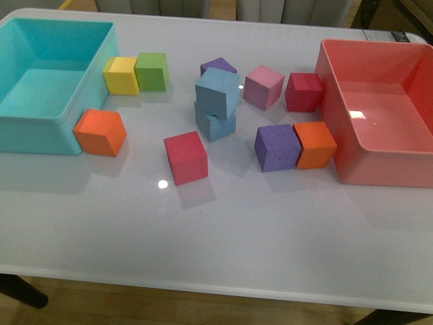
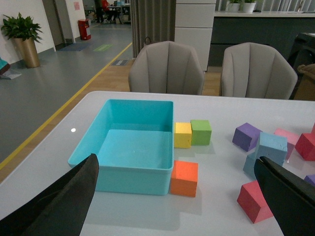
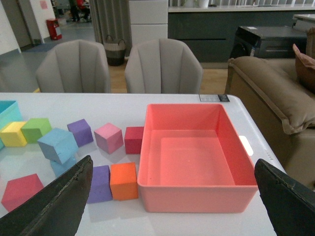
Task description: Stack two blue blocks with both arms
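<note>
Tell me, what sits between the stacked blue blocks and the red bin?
In the front view, a pink cube and a dark red cube lie between the two blue blocks and the red bin; purple and orange cubes sit nearer.

The white tabletop (image 1: pixel 223 237) carries a turquoise bin (image 1: pixel 40 125), a red bin (image 1: pixel 352 162) and scattered coloured foam cubes, including a stacked blue pair (image 1: pixel 216 105).

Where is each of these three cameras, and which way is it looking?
Front view: from the robot's body, down onto the table; no arm shows.
Left wrist view: on the left arm, toward the turquoise bin; open left end effector frames it.
Right wrist view: on the right arm, toward the pink bin; open right end effector frames it.
All share the stacked blue blocks.
</note>
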